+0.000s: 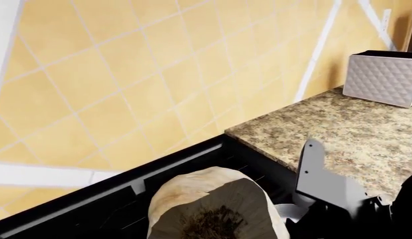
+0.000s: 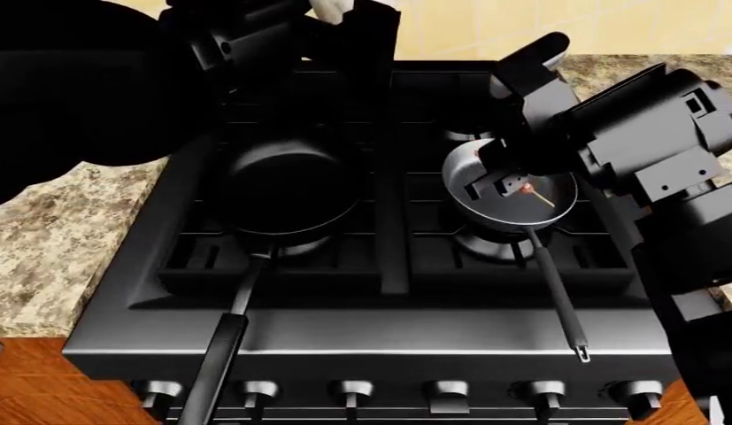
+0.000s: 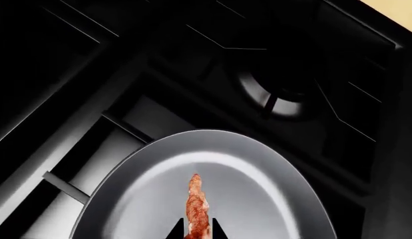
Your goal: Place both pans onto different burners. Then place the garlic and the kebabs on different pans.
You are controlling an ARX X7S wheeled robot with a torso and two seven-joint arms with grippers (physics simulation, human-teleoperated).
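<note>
The black gas stove with cast-iron grates (image 2: 396, 266) was taken as the reference landmark. The larger deep all-black frying pan (image 2: 283, 190) was seated on the front-left burner of the stove, its long flat handle (image 2: 218, 350) extending past the stove's front edge above the row of silver-faced knobs (image 2: 446, 390). The smaller grey frying pan (image 2: 507, 197) was seated on the front-right burner, its thin handle (image 2: 558, 297) likewise directed toward the stove's front edge. The right gripper (image 2: 513, 181) was positioned over the grey pan, and its fingertips (image 3: 215, 230) were closed on the reddish-brown kebab on a thin pale skewer (image 3: 198, 206); in the right wrist view the meat was seen against the grey pan (image 3: 259, 189) interior, though contact between meat and pan floor could not be determined. In the head view the pale skewer end (image 2: 543, 200) was visible over the pan. The left gripper (image 2: 330, 13) was located above the rear-left area of the stove, and the whitish-grey garlic bulb (image 1: 215, 206) was clamped in it, the bulb being seen in the left wrist view above the stove's back edge. Beside the stove, a speckled granite countertop (image 1: 339, 129) was observed, carrying a pale quilted-pattern box (image 1: 382, 77) near the yellow tiled wall (image 1: 126, 74).
</note>
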